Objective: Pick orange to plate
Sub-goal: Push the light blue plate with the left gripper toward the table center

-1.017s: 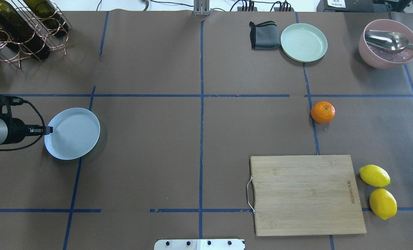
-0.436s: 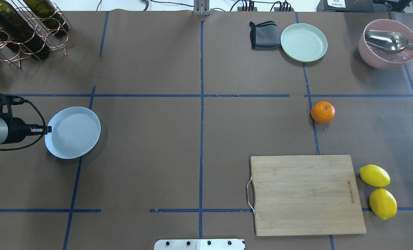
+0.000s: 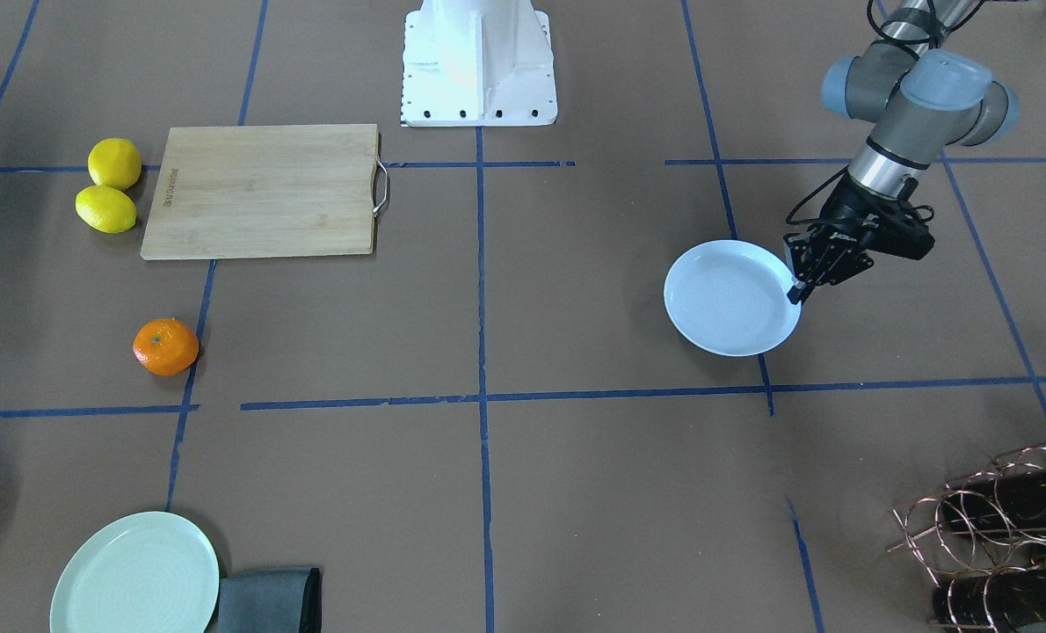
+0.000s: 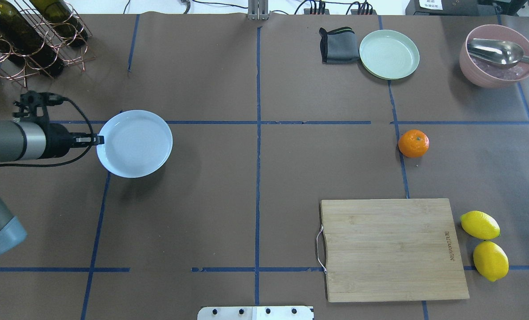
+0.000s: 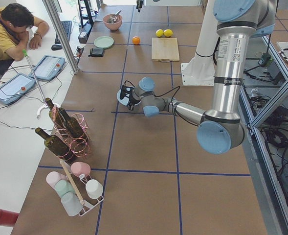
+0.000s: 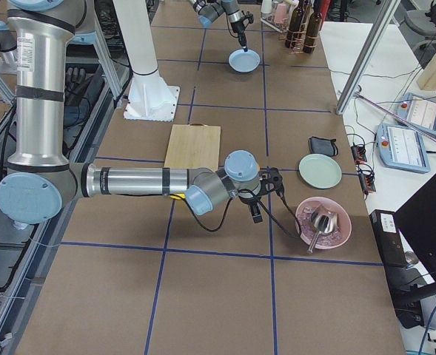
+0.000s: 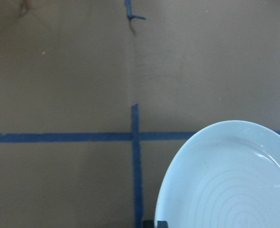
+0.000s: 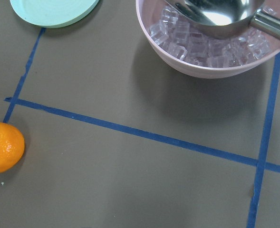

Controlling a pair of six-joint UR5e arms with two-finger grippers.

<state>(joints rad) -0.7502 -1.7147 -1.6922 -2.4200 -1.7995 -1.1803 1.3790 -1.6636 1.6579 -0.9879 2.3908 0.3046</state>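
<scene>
The white, faintly bluish plate (image 4: 135, 143) hangs just above the table on the left side, and my left gripper (image 4: 97, 140) is shut on its near-left rim. In the front-facing view the left gripper (image 3: 795, 293) pinches the plate (image 3: 730, 299) at its right edge. The plate (image 7: 235, 185) fills the left wrist view's lower right corner. The orange (image 4: 413, 143) lies alone on a blue tape line far to the right, also visible as the orange (image 3: 165, 346) and the orange (image 8: 2, 146). My right gripper (image 6: 256, 214) shows only in the exterior left and right views, near the pink bowl; I cannot tell its state.
A wooden cutting board (image 4: 391, 249) lies front right with two lemons (image 4: 480, 224) beside it. At the back right are a pale green plate (image 4: 389, 54), a grey cloth (image 4: 338, 44) and a pink bowl (image 4: 498, 71) of ice with a metal scoop. A bottle rack (image 4: 29, 35) stands back left.
My left arm has carried the plate to the right and toward the far side of the table, now gripped at its rim. The orange has not moved.
</scene>
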